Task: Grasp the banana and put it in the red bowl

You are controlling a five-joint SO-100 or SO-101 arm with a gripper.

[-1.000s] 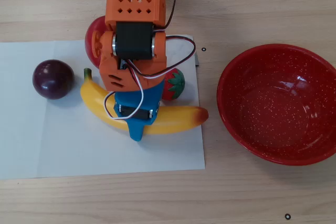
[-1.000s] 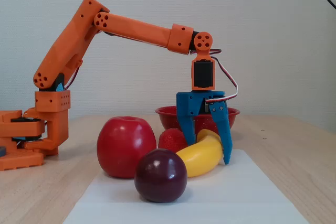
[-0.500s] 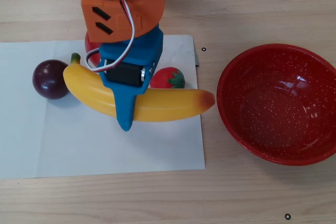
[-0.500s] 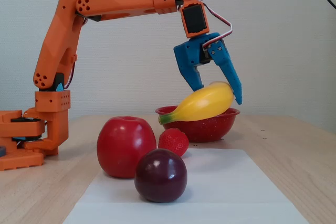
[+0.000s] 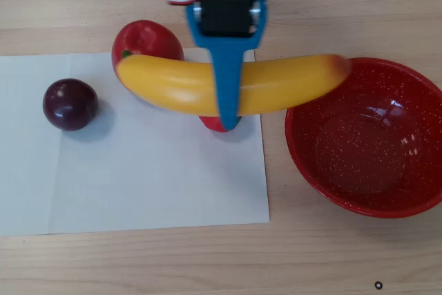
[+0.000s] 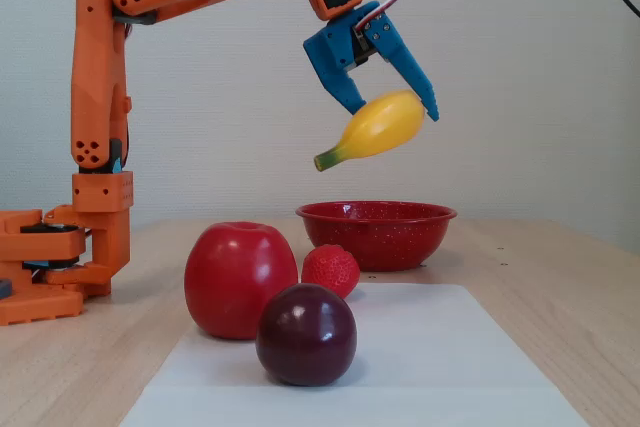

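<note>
The yellow banana is held in the air across my blue gripper, which is shut on its middle. In the fixed view the banana hangs high above the table, stem tip down and towards the camera, gripped by the gripper. The red bowl with white speckles stands empty at the right in the overhead view; the banana's orange-red end reaches just over its left rim. In the fixed view the red bowl stands at the back, below the banana.
A red apple, a dark purple plum and a small red strawberry lie on or near a white paper sheet. The orange arm base stands at the left in the fixed view.
</note>
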